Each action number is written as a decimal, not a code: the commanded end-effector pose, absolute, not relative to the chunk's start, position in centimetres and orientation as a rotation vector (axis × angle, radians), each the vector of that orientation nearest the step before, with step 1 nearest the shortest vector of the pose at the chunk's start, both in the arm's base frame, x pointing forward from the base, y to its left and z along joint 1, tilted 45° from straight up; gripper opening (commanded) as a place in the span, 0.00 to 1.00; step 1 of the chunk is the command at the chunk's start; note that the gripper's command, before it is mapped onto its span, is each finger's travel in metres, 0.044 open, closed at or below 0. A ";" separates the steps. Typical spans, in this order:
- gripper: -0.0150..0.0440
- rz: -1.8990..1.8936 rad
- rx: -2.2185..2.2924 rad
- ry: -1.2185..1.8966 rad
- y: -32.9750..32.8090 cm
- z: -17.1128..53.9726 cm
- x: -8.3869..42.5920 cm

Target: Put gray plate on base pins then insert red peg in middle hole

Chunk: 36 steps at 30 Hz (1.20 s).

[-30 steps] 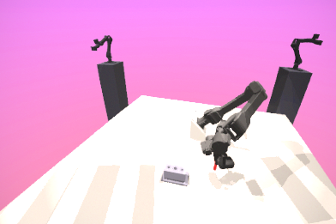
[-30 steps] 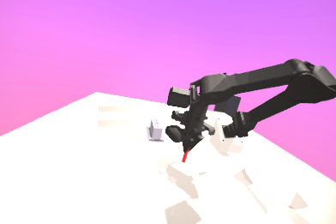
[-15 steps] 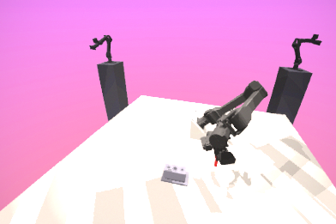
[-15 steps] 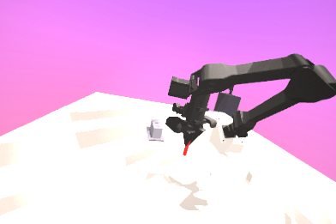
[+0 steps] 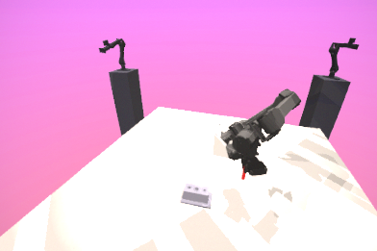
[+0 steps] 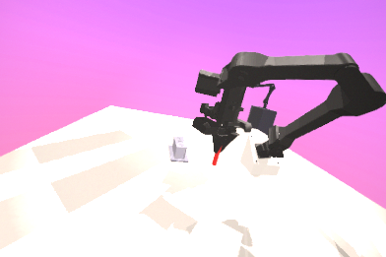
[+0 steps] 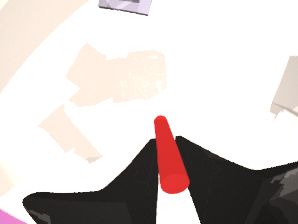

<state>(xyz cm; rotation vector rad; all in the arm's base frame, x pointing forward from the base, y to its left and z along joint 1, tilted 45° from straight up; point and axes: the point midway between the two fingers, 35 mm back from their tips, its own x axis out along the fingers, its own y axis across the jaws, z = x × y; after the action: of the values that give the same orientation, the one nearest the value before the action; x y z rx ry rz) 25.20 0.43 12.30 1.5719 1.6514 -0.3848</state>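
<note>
Your fingers [image 5: 255, 166] [image 6: 224, 142] are pinching the red peg [image 5: 243, 175] [image 6: 216, 158] [image 7: 172, 160], which slants in your exterior view. From the top, you have it right of and a little farther than the pale gray block [image 5: 196, 197] [image 6: 179, 150] on the surface [image 5: 120, 185] [image 6: 123, 125], well apart from it. Three dark spots line the block's top.
</note>
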 end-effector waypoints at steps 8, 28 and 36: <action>0.25 -0.390 1.571 1.654 -0.9 11.4 26.6; 0.25 -0.392 1.566 1.651 -5.0 8.6 29.8; 0.25 -0.391 1.565 1.650 -6.7 7.1 30.9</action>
<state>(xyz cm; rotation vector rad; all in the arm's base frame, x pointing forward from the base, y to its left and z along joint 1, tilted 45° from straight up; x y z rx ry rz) 30.44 -5.95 7.70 1.5740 1.6538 -0.3913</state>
